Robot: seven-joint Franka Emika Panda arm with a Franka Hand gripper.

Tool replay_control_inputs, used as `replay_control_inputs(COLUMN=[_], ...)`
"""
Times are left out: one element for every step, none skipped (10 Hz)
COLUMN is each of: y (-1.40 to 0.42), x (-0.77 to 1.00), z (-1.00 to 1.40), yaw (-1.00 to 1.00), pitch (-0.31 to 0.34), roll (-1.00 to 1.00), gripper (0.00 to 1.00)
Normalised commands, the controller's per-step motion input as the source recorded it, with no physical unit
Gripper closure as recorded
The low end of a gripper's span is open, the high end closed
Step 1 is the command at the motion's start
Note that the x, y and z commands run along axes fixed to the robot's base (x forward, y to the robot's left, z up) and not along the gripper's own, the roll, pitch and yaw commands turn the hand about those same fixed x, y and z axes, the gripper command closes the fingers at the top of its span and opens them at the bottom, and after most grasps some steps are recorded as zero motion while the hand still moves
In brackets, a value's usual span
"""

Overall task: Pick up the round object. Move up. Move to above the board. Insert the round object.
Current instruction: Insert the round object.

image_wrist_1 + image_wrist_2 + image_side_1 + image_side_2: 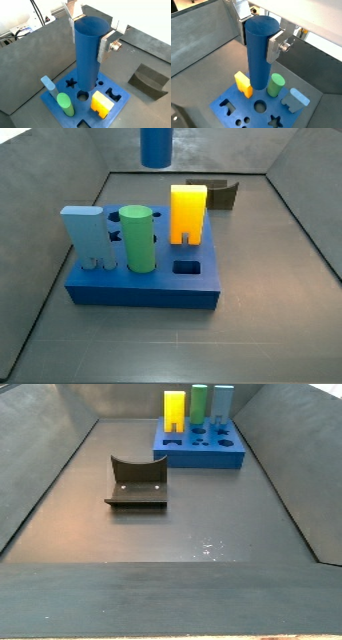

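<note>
My gripper (89, 40) is shut on the round object (85, 60), a tall dark blue cylinder held upright between the silver fingers (105, 47); both wrist views show the grasp (259, 42). The cylinder (258, 60) hangs well above the board (83, 107), a royal-blue block with shaped holes (278, 107). An open round hole (82, 94) shows beside the cylinder's lower end. In a side view only the cylinder's lower end (158, 146) shows, high above the board (140, 293). In a side view the board (201, 456) shows without the gripper.
A light blue peg (83, 236), a thicker green cylinder (138, 238) and a yellow piece (189, 213) stand in the board. A dark olive U-shaped block (136, 484) lies on the grey floor beside it. Sloping grey walls enclose the floor.
</note>
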Motion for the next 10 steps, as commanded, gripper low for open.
replay_control_inputs(y=[0.0,0.0,0.0,0.04,0.27,0.4,0.41,0.35,0.27,0.16], x=[0.0,0.0,0.0,-0.05,-0.15,-0.19,-0.26,-0.31,-0.31,-0.15], z=[0.0,0.0,0.0,-0.02,0.0,-0.11,-0.32,-0.59,-0.66,-0.69], yaw=[0.0,0.0,0.0,0.0,0.15,0.12,0.11,0.1,0.09,0.03], pitch=[0.004,-0.03,-0.006,0.0,0.0,0.0,-0.014,-0.13,-0.167,-0.147], roll=[0.0,0.0,0.0,0.0,0.08,0.13,0.13,0.1,0.09,0.04], gripper=[1.0,1.0,1.0,1.0,1.0,1.0,1.0,1.0,1.0,1.0])
